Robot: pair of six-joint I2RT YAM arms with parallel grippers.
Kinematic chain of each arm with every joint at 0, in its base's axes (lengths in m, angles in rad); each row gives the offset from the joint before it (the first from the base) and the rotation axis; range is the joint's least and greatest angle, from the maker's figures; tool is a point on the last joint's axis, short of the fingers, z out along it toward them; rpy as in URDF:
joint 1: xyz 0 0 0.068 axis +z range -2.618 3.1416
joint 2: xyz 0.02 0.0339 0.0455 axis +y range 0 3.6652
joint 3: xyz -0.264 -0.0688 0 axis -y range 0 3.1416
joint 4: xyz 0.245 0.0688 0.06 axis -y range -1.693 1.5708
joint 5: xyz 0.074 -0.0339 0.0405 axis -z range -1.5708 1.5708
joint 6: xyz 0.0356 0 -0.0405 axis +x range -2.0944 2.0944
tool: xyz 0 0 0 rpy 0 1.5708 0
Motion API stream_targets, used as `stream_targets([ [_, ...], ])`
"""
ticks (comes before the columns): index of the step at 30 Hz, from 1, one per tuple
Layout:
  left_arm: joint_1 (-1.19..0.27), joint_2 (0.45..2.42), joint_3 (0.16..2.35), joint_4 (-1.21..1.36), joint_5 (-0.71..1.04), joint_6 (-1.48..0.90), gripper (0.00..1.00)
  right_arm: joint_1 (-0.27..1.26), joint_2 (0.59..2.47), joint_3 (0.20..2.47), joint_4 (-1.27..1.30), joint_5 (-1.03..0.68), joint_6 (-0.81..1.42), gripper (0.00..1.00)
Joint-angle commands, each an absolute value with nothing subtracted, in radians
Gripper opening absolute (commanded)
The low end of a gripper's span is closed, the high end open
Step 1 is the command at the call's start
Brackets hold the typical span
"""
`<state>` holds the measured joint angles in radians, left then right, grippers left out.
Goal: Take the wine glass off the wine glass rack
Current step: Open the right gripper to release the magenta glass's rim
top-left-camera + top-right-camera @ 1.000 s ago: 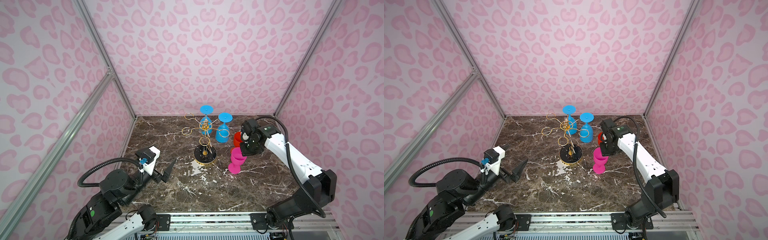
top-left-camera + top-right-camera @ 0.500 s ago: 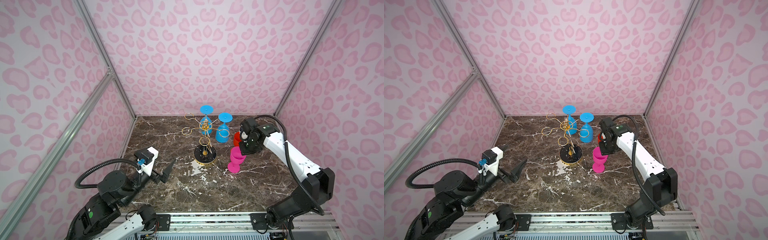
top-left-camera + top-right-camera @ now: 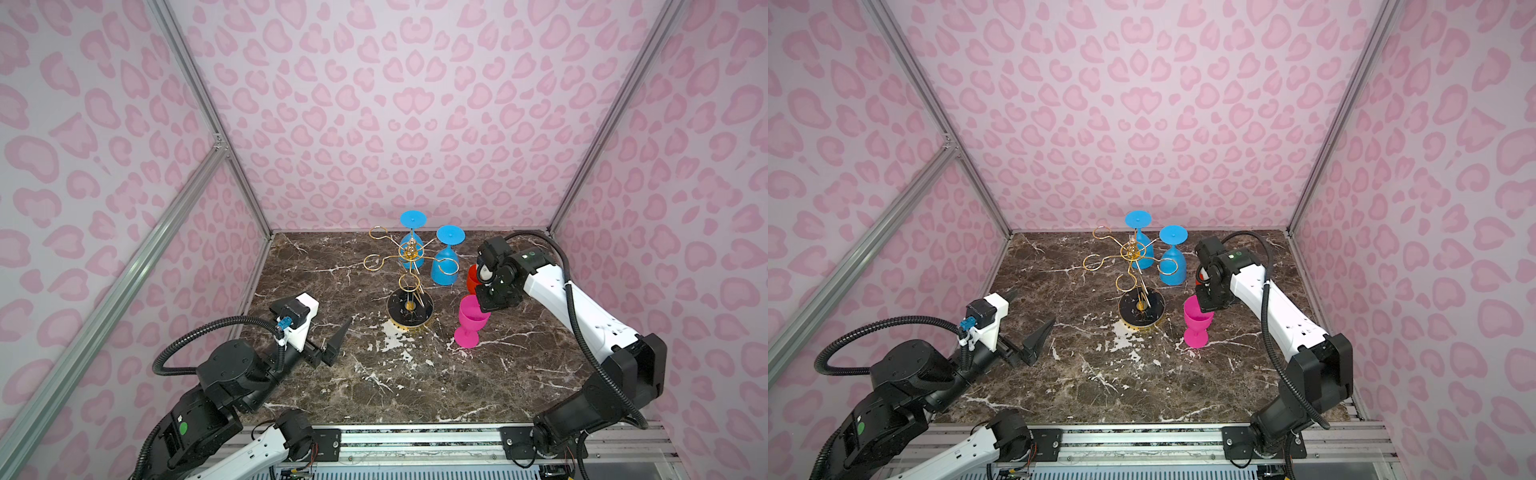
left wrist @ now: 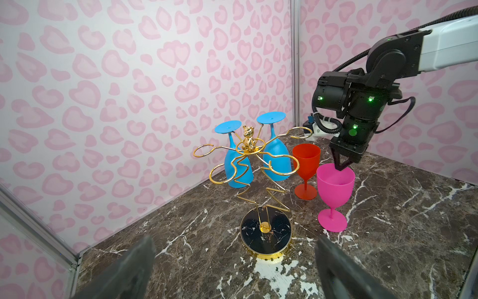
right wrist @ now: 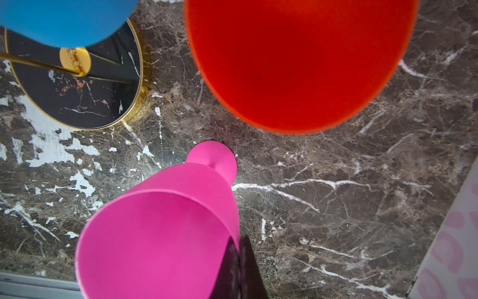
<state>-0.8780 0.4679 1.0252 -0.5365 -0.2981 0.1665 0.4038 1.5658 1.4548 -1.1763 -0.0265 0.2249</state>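
Observation:
The gold wire wine glass rack (image 3: 410, 309) (image 3: 1141, 309) (image 4: 266, 230) stands mid-table on its round black base (image 5: 77, 95). Two blue wine glasses (image 3: 444, 270) (image 4: 238, 168) hang upside down from its far arms. A pink wine glass (image 3: 471, 322) (image 3: 1198, 318) (image 4: 335, 186) (image 5: 160, 233) stands upright on the table right of the rack. My right gripper (image 3: 482, 309) (image 3: 1204, 309) (image 4: 341, 167) (image 5: 239, 248) is shut on its rim from above, one finger inside the bowl. My left gripper (image 3: 328, 311) (image 3: 1034, 307) (image 4: 236, 248) stands open and empty near the left, facing the rack.
A red wine glass (image 3: 473, 276) (image 4: 306, 163) (image 5: 297, 64) stands upright just behind the pink one, close to the right wrist. Pink patterned walls (image 3: 415, 124) enclose the brown marble table (image 3: 415, 374) on three sides. A metal rail (image 3: 415, 436) runs along the front.
The right wrist has shifted slightly toward the rack and the pink glass has moved with it. The left arm has barely moved.

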Motion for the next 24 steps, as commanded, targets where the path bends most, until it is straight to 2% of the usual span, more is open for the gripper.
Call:
stream_targets([
  [1, -0.878, 0.471, 1.028, -0.534, -0.294, 0.164, 0.98, 0.406, 1.565, 1.45, -1.184, -0.015, 0.228, 0.0],
  [6, -0.877, 0.473, 1.032, -0.534, -0.293, 0.165, 0.98, 0.411, 1.565, 1.448, -1.186, -0.017, 0.23, 0.07],
  [24, -0.877, 0.469, 1.032, -0.534, -0.289, 0.161, 0.98, 0.414, 1.557, 1.457, -1.203, -0.011, 0.232, 0.19],
])
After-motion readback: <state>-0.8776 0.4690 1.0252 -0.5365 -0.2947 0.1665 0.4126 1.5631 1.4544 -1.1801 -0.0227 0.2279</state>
